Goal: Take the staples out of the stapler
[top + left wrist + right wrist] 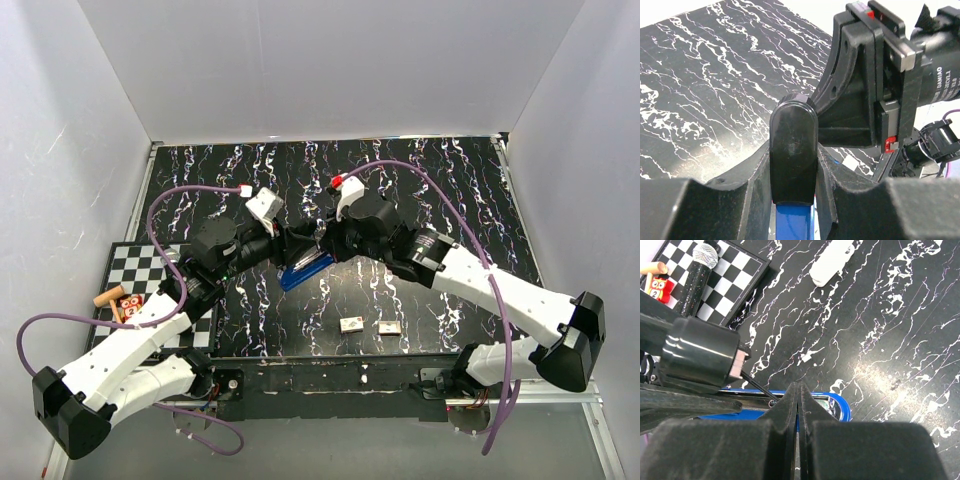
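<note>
Your left gripper (793, 175) is clamped on the stapler (792, 131). Its two fingers (837, 200) press on either side of the rounded black end, which stands up between them. The blue base shows just below that end, in the gap between the same fingers.

Your right gripper (798, 395) faces the left one from the far side of the stapler, with its body close against the black end in the left wrist view. Its jaws are pressed fully together, with no gap between them. Their tips sit right over the blue base (832, 407), at its rounded end. A thin black rod (759, 387) runs from under the left arm's barrel toward those tips. You cannot tell from these views whether the closed jaws pinch it.

From above, the stapler (305, 268) lies slanted beneath the spot where both grippers meet, over the black marbled table (430, 190).

On the base side of the jaws, well apart from the stapler, two small grey pieces (351, 324) (389, 327) lie side by side on the table.

Out to the left of the jaws is a chessboard (130, 262). A glittery black stick (696, 277) lies on it, and a wooden peg (108, 297) and a small red toy (130, 299) sit at its edge.
</note>
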`<state>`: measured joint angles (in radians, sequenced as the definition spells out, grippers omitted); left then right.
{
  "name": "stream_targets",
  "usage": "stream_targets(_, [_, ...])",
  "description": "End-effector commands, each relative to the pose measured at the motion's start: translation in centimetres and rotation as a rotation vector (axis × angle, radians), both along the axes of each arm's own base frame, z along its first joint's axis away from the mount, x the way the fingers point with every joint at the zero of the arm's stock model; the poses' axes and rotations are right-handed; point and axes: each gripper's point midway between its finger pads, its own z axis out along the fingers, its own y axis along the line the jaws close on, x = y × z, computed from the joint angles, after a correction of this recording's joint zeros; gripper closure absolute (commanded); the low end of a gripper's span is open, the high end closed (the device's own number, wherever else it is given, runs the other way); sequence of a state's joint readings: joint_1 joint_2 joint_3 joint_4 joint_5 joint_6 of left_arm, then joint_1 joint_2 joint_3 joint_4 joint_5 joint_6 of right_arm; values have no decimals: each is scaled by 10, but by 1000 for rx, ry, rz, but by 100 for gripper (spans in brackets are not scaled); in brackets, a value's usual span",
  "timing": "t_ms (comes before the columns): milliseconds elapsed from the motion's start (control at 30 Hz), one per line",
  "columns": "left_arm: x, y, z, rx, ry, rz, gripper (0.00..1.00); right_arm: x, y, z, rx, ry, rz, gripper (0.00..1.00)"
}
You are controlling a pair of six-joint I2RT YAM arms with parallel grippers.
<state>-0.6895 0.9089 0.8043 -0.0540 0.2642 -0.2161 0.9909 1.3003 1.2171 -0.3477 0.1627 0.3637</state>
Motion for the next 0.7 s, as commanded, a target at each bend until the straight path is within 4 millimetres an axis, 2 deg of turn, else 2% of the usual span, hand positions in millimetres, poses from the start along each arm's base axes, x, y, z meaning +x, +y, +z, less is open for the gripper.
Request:
stream_targets(0, [7, 5, 60, -157, -134, 58, 100, 3, -2, 4, 41, -23, -36, 99])
stream_targets(367, [22, 8, 71, -226, -121, 139, 100, 10, 0, -22, 43, -28, -62, 99])
stream_targets(667, [34, 10, 82, -282, -124, 199, 100, 7, 11, -39, 84, -9, -26, 99])
